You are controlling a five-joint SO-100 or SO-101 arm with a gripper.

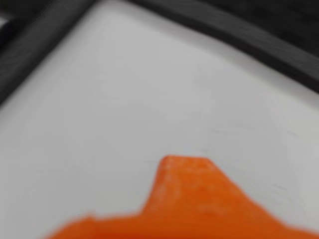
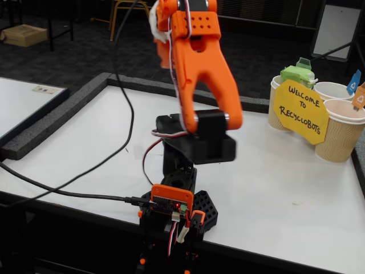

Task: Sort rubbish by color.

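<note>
The orange arm [image 2: 197, 63] rose from its black base [image 2: 182, 171] near the front edge of the white counter [image 2: 285, 194] in the fixed view, its upper end running out of the top of the picture, though part of the pincer could be seen there. In the blurred wrist view an orange part of the pincer [image 1: 187, 199] filled the lower edge above bare white counter [image 1: 124, 99] with a dark foam border [image 1: 234, 30] along the far edge; whether it was wide or narrow could not be told. At the right far corner of the counter stood three beige paper cups [image 2: 336, 134] bunched together, fronted by a yellow sign [image 2: 300, 111] reading "Welcome to Recyclobots". A light green lump [image 2: 297, 75] of rubbish sat in the left cup. A black cable [image 2: 74, 182] crossed the counter's left part to the circuit board [image 2: 165, 201] at the front edge.
</note>
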